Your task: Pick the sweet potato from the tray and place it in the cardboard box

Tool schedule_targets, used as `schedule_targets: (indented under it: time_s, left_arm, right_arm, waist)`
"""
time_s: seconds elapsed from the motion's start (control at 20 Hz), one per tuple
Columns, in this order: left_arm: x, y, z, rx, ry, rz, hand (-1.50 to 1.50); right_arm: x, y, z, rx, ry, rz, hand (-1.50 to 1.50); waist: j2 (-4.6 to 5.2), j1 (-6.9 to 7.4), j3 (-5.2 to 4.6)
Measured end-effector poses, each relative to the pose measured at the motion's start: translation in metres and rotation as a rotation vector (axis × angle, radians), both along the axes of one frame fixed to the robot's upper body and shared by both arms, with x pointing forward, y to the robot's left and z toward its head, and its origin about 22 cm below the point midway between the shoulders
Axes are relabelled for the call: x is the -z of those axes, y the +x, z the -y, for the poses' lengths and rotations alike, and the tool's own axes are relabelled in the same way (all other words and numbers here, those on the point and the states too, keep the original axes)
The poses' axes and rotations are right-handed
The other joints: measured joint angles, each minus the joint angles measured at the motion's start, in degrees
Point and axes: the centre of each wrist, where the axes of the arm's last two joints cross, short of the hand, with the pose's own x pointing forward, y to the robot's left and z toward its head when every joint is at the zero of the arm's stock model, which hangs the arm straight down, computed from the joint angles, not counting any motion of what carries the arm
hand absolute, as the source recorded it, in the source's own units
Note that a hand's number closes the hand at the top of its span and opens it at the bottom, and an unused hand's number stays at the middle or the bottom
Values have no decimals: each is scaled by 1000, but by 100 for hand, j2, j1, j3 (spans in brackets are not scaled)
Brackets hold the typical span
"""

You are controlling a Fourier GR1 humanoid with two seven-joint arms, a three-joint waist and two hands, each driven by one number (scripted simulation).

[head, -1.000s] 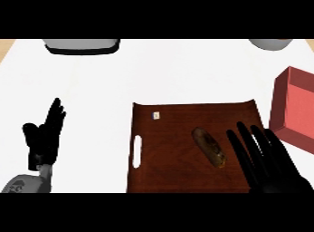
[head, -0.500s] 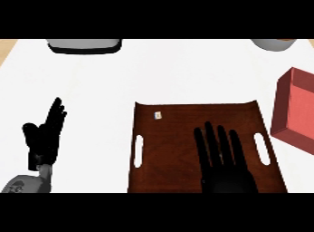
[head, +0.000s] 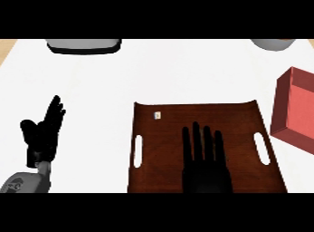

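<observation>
- Two black hands show in the head view, each coming in from the near edge of the white counter [head: 186, 77].
- The right hand [head: 205, 168] lies flat over the middle of the brown tray [head: 236, 115], its fingers [head: 206, 140] straight, close side by side and pointing toward the far edge.
- The sweet potato cannot be seen — the right hand covers the part of the tray beneath it, and whether the sweet potato lies under it cannot be told.
- The tray sits near the middle of the counter, slightly to the right; it has a slot handle on its left side [head: 138, 151] and another on its right side [head: 261, 148] (both are white openings in the brown surface).
- A small pale tag [head: 157, 115] sits on the tray near its far left corner, apart from the hand.
- The red box [head: 306, 108] stands at the right edge of the view, just beside the tray's right side, its open top showing a lighter red inside.
- The left hand [head: 44, 133] rests at the left, well apart from the tray, fingers straight and up, thumb out to the left — it holds nothing.
- At the far edge are a grey and black object [head: 83, 45] to the left and a grey rounded one [head: 273, 44] to the right, both cut off by the view.
</observation>
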Motion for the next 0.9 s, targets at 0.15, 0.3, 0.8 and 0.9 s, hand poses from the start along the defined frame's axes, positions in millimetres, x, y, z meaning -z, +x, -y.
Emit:
schedule_targets:
  time_s: [0.15,0.3,0.8,0.9]
  left_arm:
    - [3,-1,4,-6,-1,0,0]
    - [7,-1,2,-1,0,0,0]
    - [9,6,6,0,2,9,0]
    - [9,4,5,-4,4,6,0]
  right_arm:
    - [2,3,-5,15,-17,-2,-150]
    - [10,12,-10,39,-30,-10,-150]
    - [26,30,-14,90,-43,-20,-150]
    - [27,33,-14,97,-45,-19,-150]
  waist:
    - [0,2,0]
    - [3,9,-1]
    - [2,9,2]
    - [2,15,3]
